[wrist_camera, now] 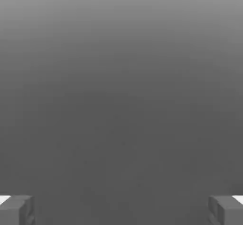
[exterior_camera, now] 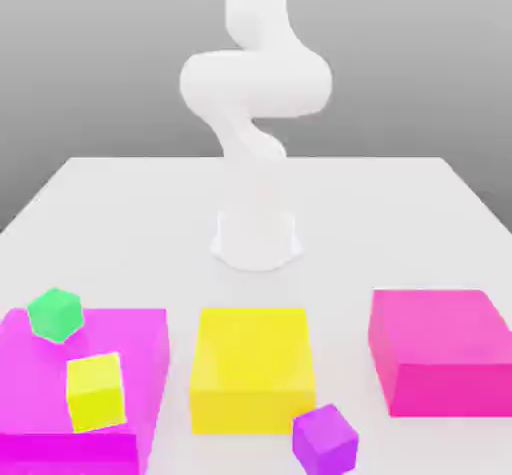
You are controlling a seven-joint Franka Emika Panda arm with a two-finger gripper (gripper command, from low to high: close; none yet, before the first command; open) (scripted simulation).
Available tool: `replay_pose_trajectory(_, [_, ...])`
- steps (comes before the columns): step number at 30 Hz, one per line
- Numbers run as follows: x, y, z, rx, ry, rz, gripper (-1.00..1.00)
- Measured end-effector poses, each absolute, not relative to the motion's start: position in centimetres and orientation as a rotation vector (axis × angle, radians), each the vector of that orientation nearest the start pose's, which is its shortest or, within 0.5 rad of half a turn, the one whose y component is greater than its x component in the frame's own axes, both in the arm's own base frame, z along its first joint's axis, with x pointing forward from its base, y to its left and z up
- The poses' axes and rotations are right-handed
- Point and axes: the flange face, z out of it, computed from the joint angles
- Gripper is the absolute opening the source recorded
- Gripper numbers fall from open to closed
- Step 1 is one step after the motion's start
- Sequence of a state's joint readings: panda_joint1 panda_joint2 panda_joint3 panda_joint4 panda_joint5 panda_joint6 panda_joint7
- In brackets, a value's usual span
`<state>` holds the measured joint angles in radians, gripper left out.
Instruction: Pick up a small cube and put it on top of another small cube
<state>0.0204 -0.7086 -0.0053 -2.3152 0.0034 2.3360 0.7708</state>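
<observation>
hand view: we see gripper (wrist_camera: pixel 121 210) fingers spread wide. exterior view: green cube (exterior_camera: pixel 55 314) and yellow cube (exterior_camera: pixel 97 391) rest on magenta block (exterior_camera: pixel 130 335).

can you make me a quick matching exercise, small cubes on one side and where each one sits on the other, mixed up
Things:
1. green cube
2. small yellow cube
3. purple cube

Places:
A. on the table, just in front of the large yellow block's near corner
B. on top of the magenta block, at its far corner on the exterior view's left
C. on top of the magenta block, nearer its front edge

Pairs: 1-B, 2-C, 3-A
</observation>
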Motion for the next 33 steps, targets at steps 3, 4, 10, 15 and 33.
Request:
replay_pose_trajectory(3, [41.8,1.3,62.5,-2.596,0.954,-0.844,0.00])
replay_pose_trajectory(4, [42.9,1.6,60.8,-2.624,0.939,-0.810,0.00])
replay_pose_trajectory(10, [47.7,3.6,50.1,-2.777,0.842,-0.601,0.00])
replay_pose_trajectory(15, [49.6,5.3,40.6,-2.892,0.750,-0.420,0.00])
replay_pose_trajectory(33, [47.2,8.0,13.9,-3.099,0.515,0.000,-1.00])
